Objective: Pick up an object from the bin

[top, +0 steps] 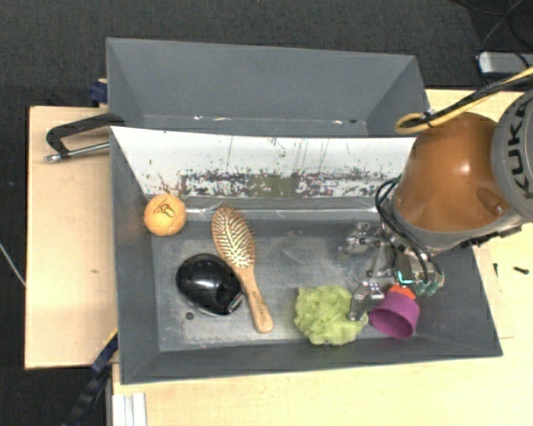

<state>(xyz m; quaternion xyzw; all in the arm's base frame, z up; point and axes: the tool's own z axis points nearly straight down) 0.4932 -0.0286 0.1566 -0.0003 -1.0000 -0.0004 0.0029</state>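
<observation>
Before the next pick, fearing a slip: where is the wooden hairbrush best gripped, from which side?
Probably the hairbrush by its slim handle near the end, from above, jaws across it: it lies flat, and the black rounded thing crowds the part by the head.

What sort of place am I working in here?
Probably a robot-grasping test bench, not a home: a grey metal bin holds unrelated oddments, a wooden hairbrush and an orange ball, and the pincer hangs by a purple cup.

bright glare on bin wall point(249, 153), soft shadows
</observation>
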